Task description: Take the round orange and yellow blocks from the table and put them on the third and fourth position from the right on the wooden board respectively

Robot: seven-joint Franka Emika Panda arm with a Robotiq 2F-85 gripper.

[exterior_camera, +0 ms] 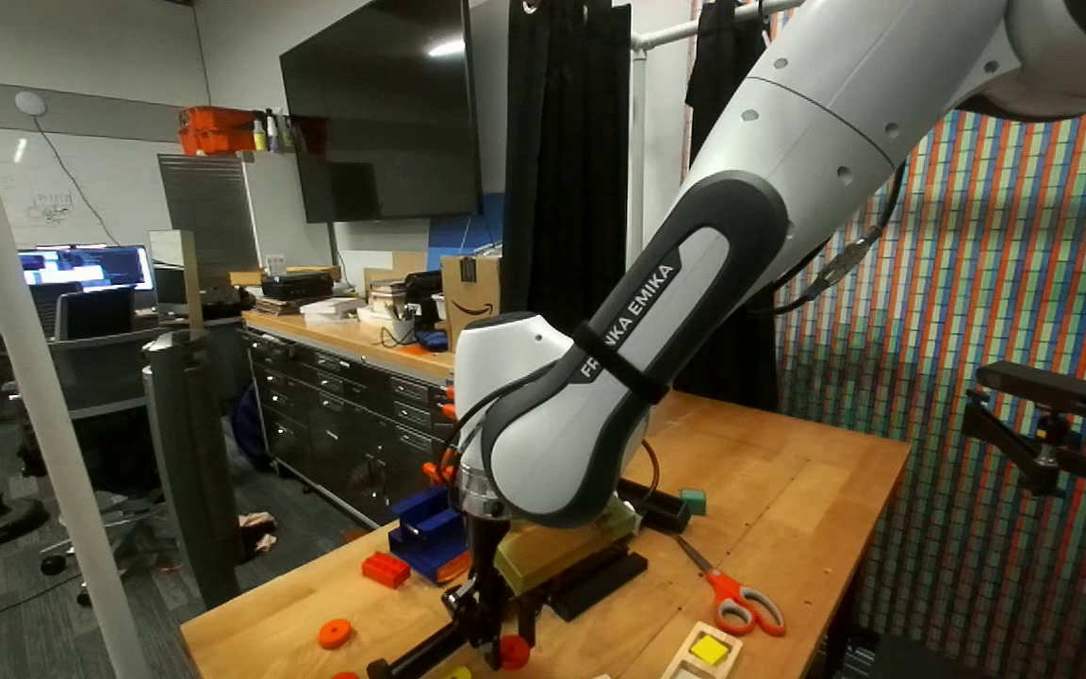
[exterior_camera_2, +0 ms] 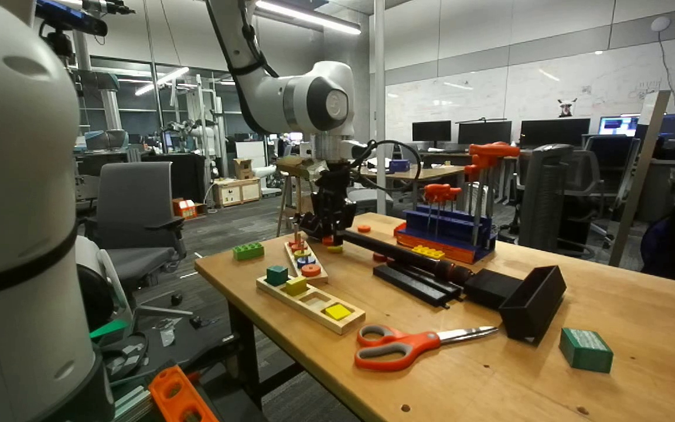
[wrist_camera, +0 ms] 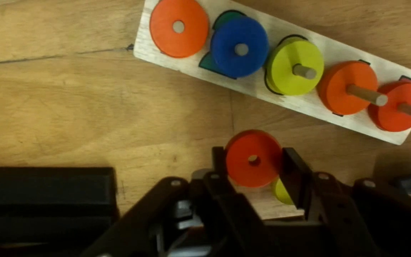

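- Wrist view: a strip of bench (wrist_camera: 120, 117) wood separates the hand (wrist_camera: 254, 157) from the pegged board (wrist_camera: 334, 53); a black part (wrist_camera: 45, 192) takes up the lower left corner, apart from the hand.
- The hand's fingers are parted just enough for the red-orange disc (wrist_camera: 241, 167), one at each side of its rim, and appear to grip it. Its flat, holed face turns to the camera; whether it touches the bench I cannot tell.
- One yellow disc (wrist_camera: 281, 194) shows at its lower edge, mostly covered.
- Five pegs, counted from the left, are topped by an orange ring (wrist_camera: 191, 39), a blue ring (wrist_camera: 241, 64), a yellow ring (wrist_camera: 287, 78), a second orange ring (wrist_camera: 337, 85) and a red ring (wrist_camera: 391, 110). The board's long axis slants from upper left to lower right, longer pegs toward the lower right.
- In an exterior view, one orange disc (exterior_camera: 335, 634) lies flat between the bench's left edge and the hand; one red brick (exterior_camera: 386, 570) is near it. One pair of scissors (exterior_camera: 722, 585) lies on the opposite side, well apart.
- In an exterior view, the board runs lengthwise from beside the hand toward a four-slot tray (exterior_camera_2: 317, 300) near the bench's edge. The tray holds three blocks: one green block (exterior_camera_2: 277, 275), two yellow blocks (exterior_camera_2: 296, 285). One long black bar (exterior_camera_2: 396, 252) ends just beside the hand.
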